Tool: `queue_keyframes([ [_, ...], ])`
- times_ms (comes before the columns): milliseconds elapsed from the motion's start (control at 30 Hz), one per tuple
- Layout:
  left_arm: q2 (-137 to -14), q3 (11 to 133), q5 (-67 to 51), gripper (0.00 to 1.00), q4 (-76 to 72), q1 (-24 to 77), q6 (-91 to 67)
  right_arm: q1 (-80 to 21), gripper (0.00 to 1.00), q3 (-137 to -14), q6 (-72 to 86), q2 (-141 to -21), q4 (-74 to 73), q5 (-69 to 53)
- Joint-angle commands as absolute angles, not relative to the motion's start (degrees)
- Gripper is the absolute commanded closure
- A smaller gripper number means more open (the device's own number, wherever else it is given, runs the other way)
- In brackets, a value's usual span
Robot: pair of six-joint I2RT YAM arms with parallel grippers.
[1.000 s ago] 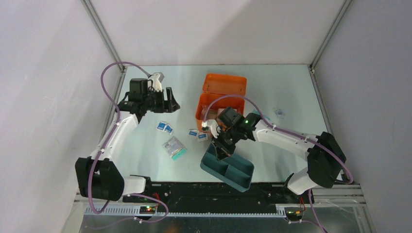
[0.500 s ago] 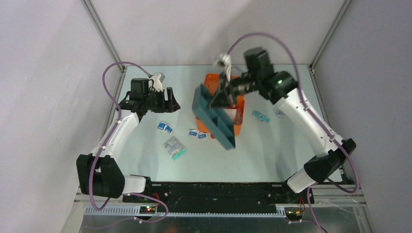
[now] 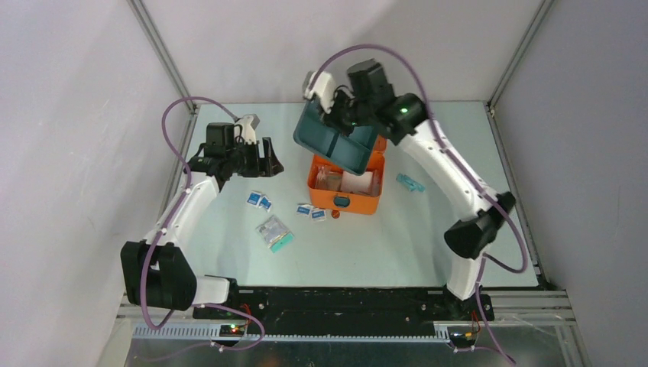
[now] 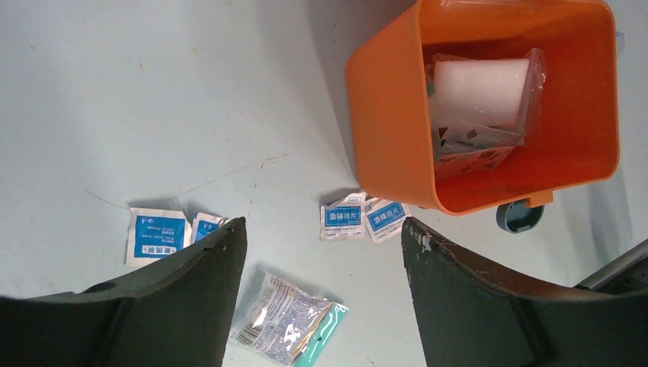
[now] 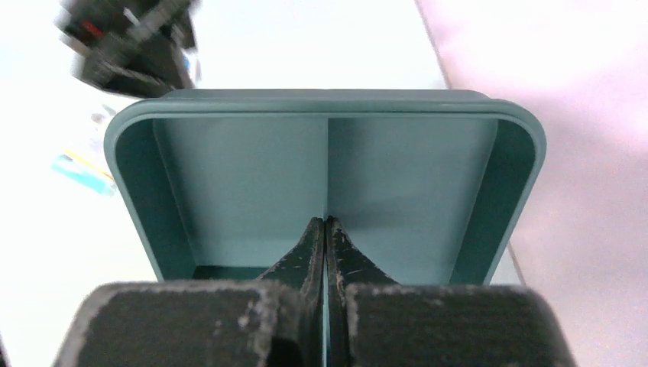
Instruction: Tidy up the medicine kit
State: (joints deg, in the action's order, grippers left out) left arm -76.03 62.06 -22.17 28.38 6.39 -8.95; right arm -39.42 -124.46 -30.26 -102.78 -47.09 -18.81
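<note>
Tray held aloft over the open kit

We see the right gripper [image 5: 327, 229] pinched tight on the centre divider of the teal compartment tray [image 3: 334, 141], holding it above the medicine kit [image 3: 344, 183], which sits open at mid-table. Our left gripper [image 4: 321, 252] hangs with fingers spread wide, holding nothing, over the small packets [image 4: 359, 219].

Blue-white packets [image 4: 359, 219]: printed characters, reading 酒精棉片.
</note>
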Motion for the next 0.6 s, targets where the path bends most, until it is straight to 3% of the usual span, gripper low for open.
queue_keyframes([
  [0, -74.47, 63.14, -22.81, 0.21, 27.22, 5.96, -7.51, -41.59, 1.0, -129.93, -43.9, -109.5, -57.01, -4.04],
  [233, -73.89, 63.17, -23.87, 0.21, 27.24, 5.91, -7.09, -41.99, 1.0, -133.6, -50.08, -116.71, -62.57, -1.72],
  [400, -73.66, 62.73, -24.01, 0.21, 27.21, 5.89, -6.63, -41.52, 1.0, -142.61, -50.37, -122.35, -69.66, -1.94],
  [567, -73.12, 62.6, -23.97, 0.21, 27.22, 5.94, -6.5, -41.25, 1.0, -141.54, -48.6, -123.66, -71.98, -6.1],
])
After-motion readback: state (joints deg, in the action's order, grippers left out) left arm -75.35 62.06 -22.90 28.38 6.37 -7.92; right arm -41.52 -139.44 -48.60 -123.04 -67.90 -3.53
